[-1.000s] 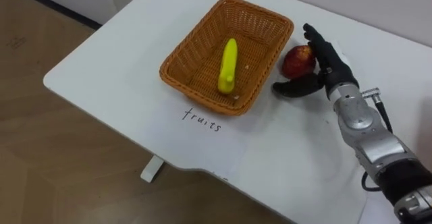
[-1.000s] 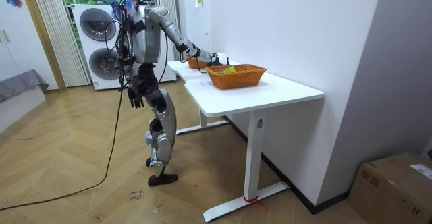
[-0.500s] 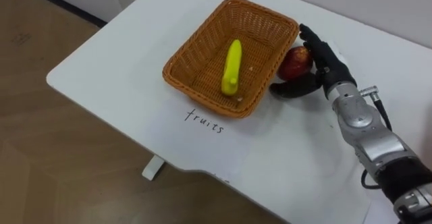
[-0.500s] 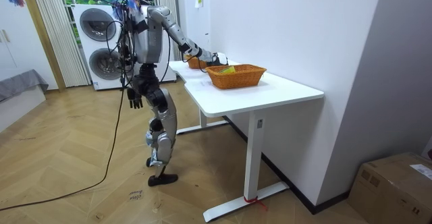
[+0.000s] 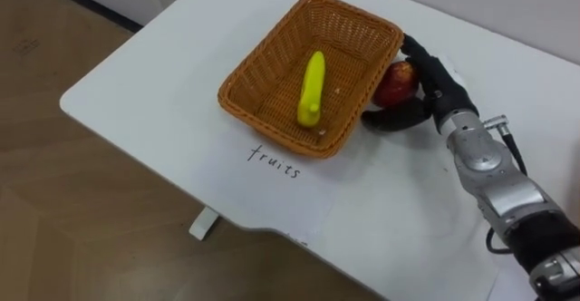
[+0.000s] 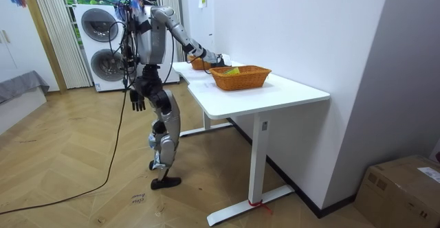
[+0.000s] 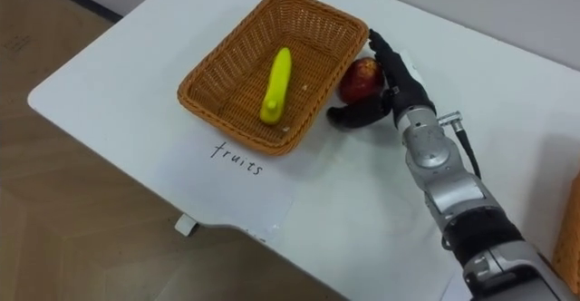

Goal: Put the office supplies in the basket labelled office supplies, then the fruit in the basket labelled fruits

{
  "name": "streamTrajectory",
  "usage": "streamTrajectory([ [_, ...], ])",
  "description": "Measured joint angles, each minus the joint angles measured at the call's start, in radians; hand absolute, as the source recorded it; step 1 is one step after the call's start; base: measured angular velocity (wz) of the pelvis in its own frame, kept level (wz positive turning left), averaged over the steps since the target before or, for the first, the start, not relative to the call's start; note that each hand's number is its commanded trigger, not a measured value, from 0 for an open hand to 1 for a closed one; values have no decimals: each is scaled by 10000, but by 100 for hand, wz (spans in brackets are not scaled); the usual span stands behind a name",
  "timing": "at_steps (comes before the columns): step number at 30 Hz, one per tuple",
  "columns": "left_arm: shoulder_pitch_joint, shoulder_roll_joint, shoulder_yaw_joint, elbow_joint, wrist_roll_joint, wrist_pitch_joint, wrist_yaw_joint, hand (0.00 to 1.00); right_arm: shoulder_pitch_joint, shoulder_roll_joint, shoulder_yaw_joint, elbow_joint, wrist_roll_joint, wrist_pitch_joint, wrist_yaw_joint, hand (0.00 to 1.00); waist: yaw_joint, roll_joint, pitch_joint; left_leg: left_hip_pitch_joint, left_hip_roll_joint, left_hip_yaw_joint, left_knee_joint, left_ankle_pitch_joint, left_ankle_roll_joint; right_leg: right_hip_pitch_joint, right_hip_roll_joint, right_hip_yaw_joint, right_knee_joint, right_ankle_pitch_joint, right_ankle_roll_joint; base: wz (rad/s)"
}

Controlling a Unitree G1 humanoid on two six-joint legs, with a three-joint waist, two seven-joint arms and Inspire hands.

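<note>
Fruit basket point(image 5: 263, 65): wicker, on the white table point(image 5: 145, 92), the handwritten word "fruits" point(image 5: 272, 159) just in front of it.
Banana point(image 5: 311, 88): lying inside the basket; that one is done.
Apple point(image 5: 396, 83): outside, touching the basket's right wall, resting on the table.
Right hand point(image 5: 439, 88): open round the apple, thumb curled under its near side, the rest straight along its far side.
Left hand point(image 6: 138, 101): hanging at the robot's hip, well away from the basket.
Second basket point(image 6: 240, 77): well apart from the fruit basket, beyond the apple; contents too small to tell.
Left to do: by my reckoning, lift the apple over the rim; office supplies unaccounted for.

Yellow banana point(image 5: 311, 88) lies in wicker basket point(image 5: 268, 72) — red apple point(image 5: 397, 82) just beside.
</note>
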Motion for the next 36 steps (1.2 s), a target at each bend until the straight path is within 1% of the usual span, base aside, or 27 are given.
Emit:
streamTrajectory([
  [1,0,2,1,25,-8,2,0,0,-20,-68,-1,45,0,-2,0,100,-11,0,-2,9,1,7,9,2,4,32,-3,-22,-7,1,2,20],
  [3,-3,1,-114,19,-9,19,2,0,-97,-347,26,166,4,-7,134,100,-3,20,4,44,30,95,57,0,6,98,-8,-31,-38,1,3,3],
  [5,-23,0,-183,17,-10,45,3,0,-97,-411,24,198,-6,-11,122,100,-4,65,1,43,48,120,88,-1,6,109,-1,-43,-31,1,3,0],
  [7,-27,0,-190,18,-8,68,4,0,-98,-452,21,216,-24,-2,161,100,-16,125,-38,42,54,121,92,-1,6,113,-15,-78,-16,1,2,0],
  [9,-26,-2,-190,3,0,88,-17,0,-100,-501,14,390,-177,-3,235,100,-4,212,-105,76,59,150,90,-1,6,114,-22,-78,-14,0,2,0],
  [11,-15,0,-187,7,0,156,-47,0,-100,-500,19,449,-251,24,302,100,15,248,-119,148,60,189,82,-1,6,133,-27,-74,-14,-1,3,-3],
  [13,-10,14,-177,3,16,167,-98,0,-99,-501,36,453,-311,91,415,100,33,237,-128,174,60,197,32,0,7,169,-21,-56,-4,-10,4,-2],
  [18,-15,43,-179,-6,9,179,-184,0,-46,-495,146,453,-296,122,699,100,16,73,-178,232,62,245,17,5,13,214,-14,-4,-8,-14,5,0],
  [21,-28,44,-178,-8,13,169,-171,0,-30,-467,294,503,-314,124,787,100,15,5,-142,363,62,264,12,4,14,314,-7,11,-36,-16,10,0],
  [24,-39,43,-181,-95,12,149,-110,0,-30,-463,336,526,-311,100,888,100,-4,-2,-121,364,82,263,11,4,14,314,-13,20,-51,-18,12,0],
  [29,-34,46,-113,-94,10,139,-96,0,-29,-463,331,542,-343,80,999,100,7,3,-117,385,109,303,-5,4,13,315,-1,38,-46,-13,4,0],
  [31,-33,45,-92,-95,15,134,-89,0,-27,-457,330,521,-345,77,1023,100,-17,-12,-127,408,109,312,-49,4,12,330,-3,50,-53,-13,4,0],
  [36,-1,55,-69,-98,17,136,-68,0,60,-446,327,481,-349,105,1240,100,-87,-54,-132,694,98,355,-192,4,11,697,18,52,-245,-10,15,0],
])
